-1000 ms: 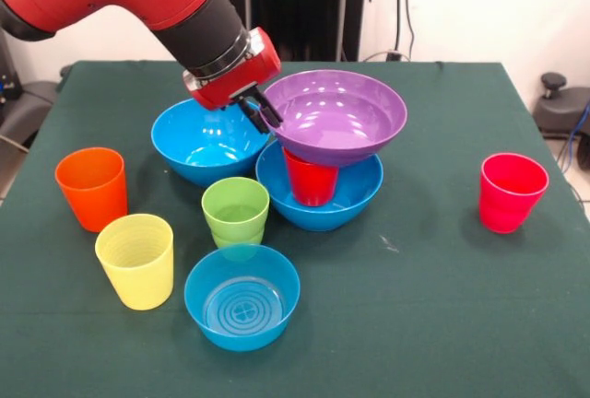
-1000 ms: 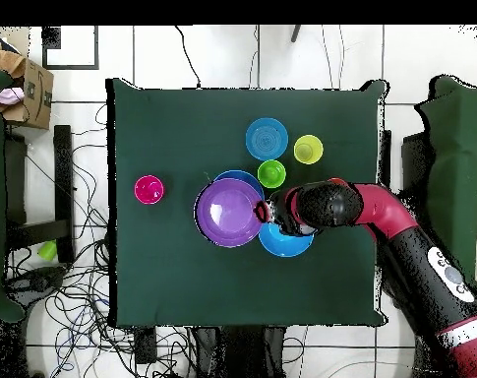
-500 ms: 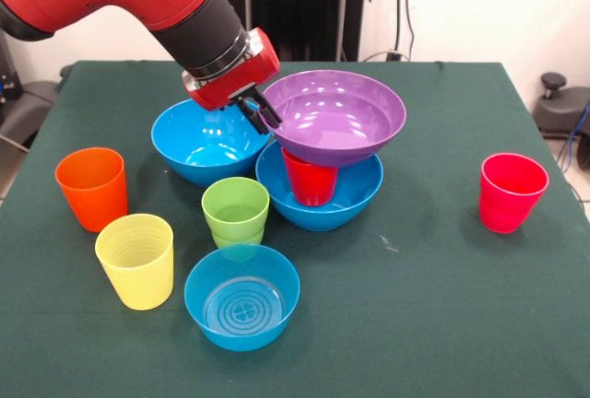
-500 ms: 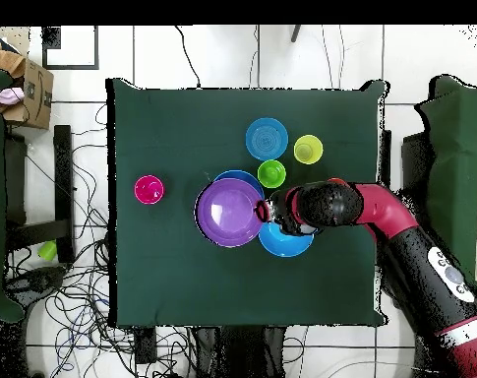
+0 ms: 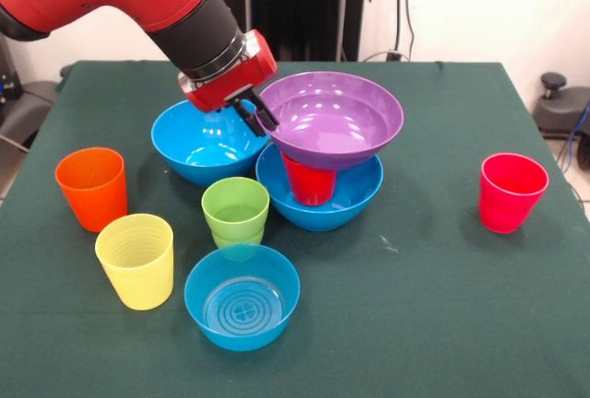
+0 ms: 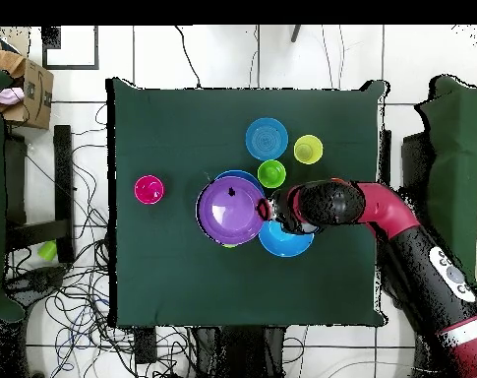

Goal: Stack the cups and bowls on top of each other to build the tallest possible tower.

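1. The claw (image 5: pixel 258 114) was pinched shut on the rim of the purple bowl (image 5: pixel 336 117), its dark fingers clamped at the edge nearest the arm. A rim grip like this probably left the bowl's underside free to seat on something narrow.

2. Just below and beside the claw, the purple bowl sat on the red cup (image 5: pixel 310 180), which stood upright inside a large blue bowl (image 5: pixel 355 197). The wide bowl at the bottom likely served as a steady base for the tower.

3. The purple bowl looked slightly tilted on the cup, so the claw's hold may have been what kept it level.

4. Directly under the claw's wrist lay the second large blue bowl (image 5: pixel 203 145), touching or just beside the tower's base.

5. Nearer the camera than the claw stood the light green cup (image 5: pixel 235 211), then the small blue bowl (image 5: pixel 241 297). The orange cup (image 5: pixel 90 188) and yellow cup (image 5: pixel 136 260) stood well apart to one side, the pinkish-red cup (image 5: pixel 512 192) far to the other, all unstacked.
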Tool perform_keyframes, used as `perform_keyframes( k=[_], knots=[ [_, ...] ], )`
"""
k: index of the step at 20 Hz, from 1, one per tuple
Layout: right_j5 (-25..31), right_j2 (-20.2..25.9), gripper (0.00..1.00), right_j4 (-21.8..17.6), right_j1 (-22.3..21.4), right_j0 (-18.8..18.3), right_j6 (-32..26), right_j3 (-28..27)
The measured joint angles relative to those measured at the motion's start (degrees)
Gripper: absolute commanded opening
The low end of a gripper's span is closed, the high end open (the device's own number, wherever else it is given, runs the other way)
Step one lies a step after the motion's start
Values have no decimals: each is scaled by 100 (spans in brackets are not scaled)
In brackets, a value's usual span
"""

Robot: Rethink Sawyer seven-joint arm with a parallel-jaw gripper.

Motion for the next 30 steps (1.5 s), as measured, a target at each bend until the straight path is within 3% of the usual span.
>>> perform_keyframes(
  k=[30],
  knots=[
    [-1,-24,0,-8,12,5,0,-146]
  ],
)
